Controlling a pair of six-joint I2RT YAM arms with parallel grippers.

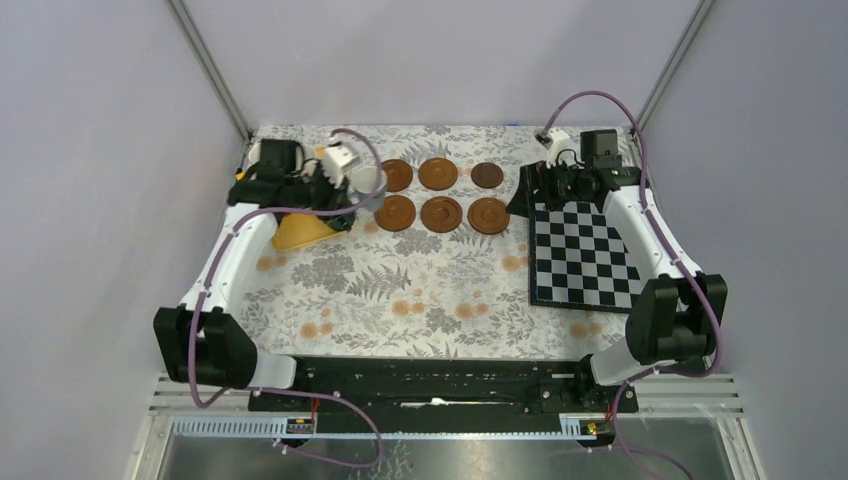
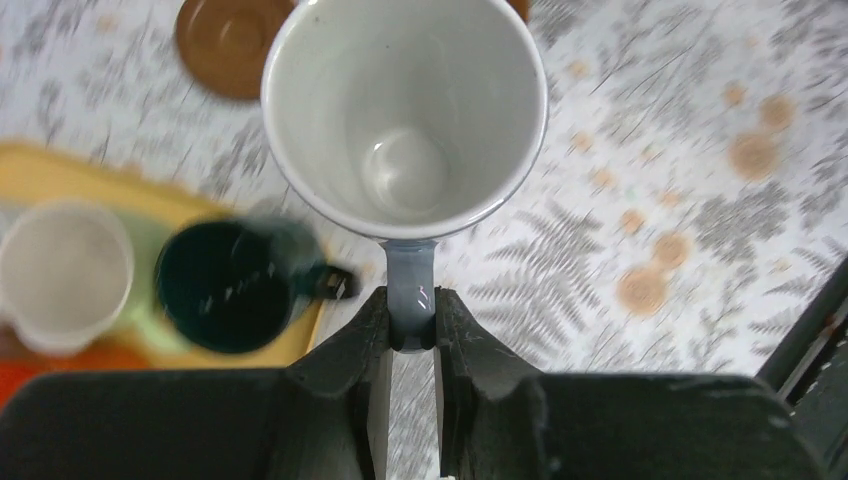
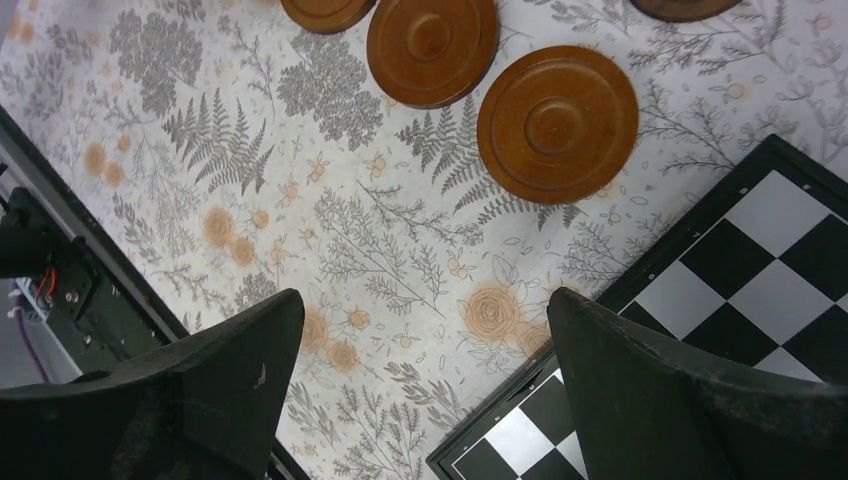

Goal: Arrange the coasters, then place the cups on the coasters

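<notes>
Spreading between grey walls (image 1: 430, 60), floral cloth (image 1: 400, 290) underlies left jaws pinching a cup (image 2: 405, 110), right jaws apart.

The grey glazed mug (image 2: 405, 110) is gleaming glossily; the round brown wood-like coasters (image 3: 556, 124) are looking smooth, satiny.

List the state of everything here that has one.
grey cup, empty, held by its handle.
left hand, shut on the grey cup.
right hand, open, holding nothing.
coasters, six in two rows, all bare.
dark green cup, standing on the yellow tray.
</notes>
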